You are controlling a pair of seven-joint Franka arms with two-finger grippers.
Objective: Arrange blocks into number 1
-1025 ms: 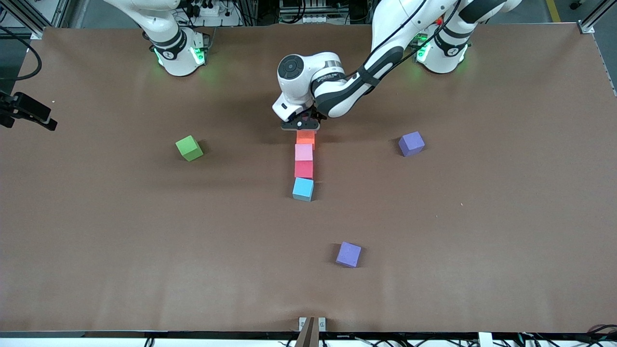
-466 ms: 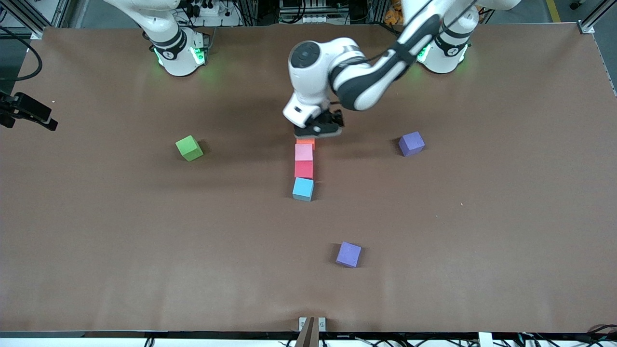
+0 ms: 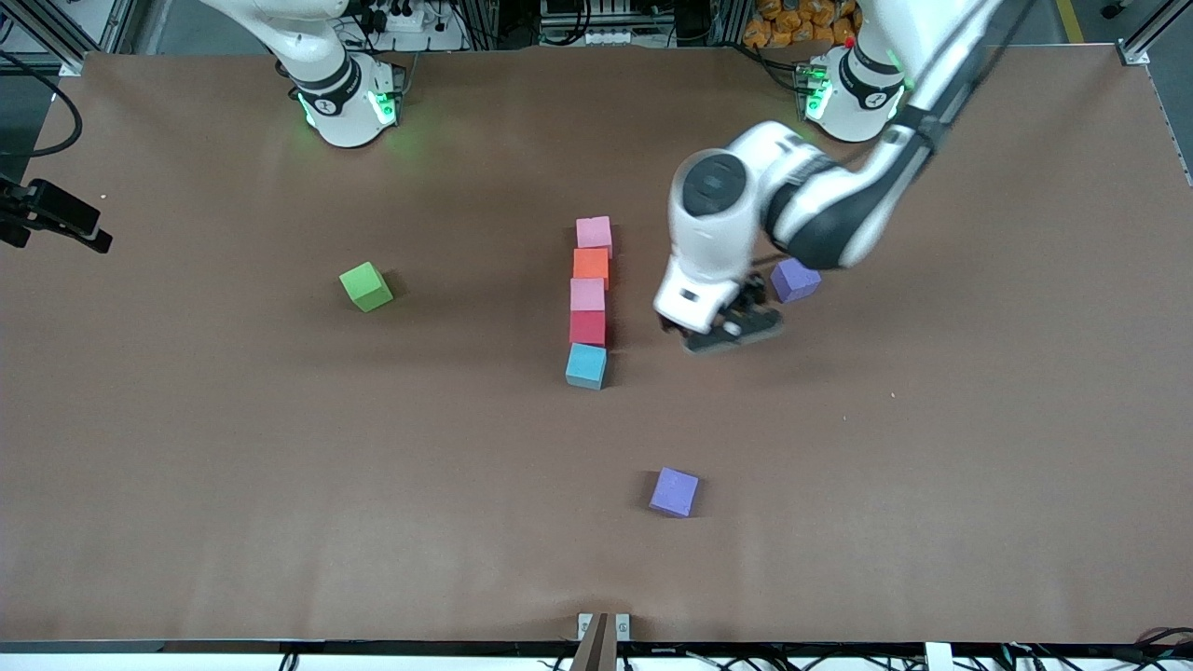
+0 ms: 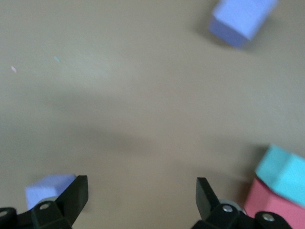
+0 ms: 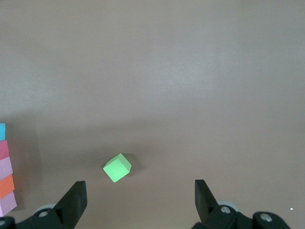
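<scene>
1. Hanging over bare bench, the left tool (image 3: 725, 328) sits between the line of blocks and a purple cube (image 3: 795, 280), its fingers (image 4: 76, 193) spread wide and holding nothing.
2. Five blocks make one straight line in the middle of the bench: a pink block (image 3: 594, 232) farthest from the front camera, then the orange block (image 3: 590, 264), a second pink block (image 3: 587, 294), the red block (image 3: 587, 327) and the blue block (image 3: 585, 364) nearest.
3. They sit edge to edge because a single stroke is what a 1 needs; to my eye the figure looks finished.
4. The farthest pink block sits slightly off line, toward the left arm's end.
5. The right arm waits; its tool (image 5: 138, 200) is wide and empty, looking down at the green cube (image 3: 365, 285), which sits well apart from the line toward the right arm's end.
6. Another purple cube (image 3: 674, 491) lies alone, nearer the front camera.
7. The bench (image 3: 233, 485) is covered in plain brown matte sheet, faintly wrinkled near the front edge; cables and metal framing crowd the room past the arm bases.
</scene>
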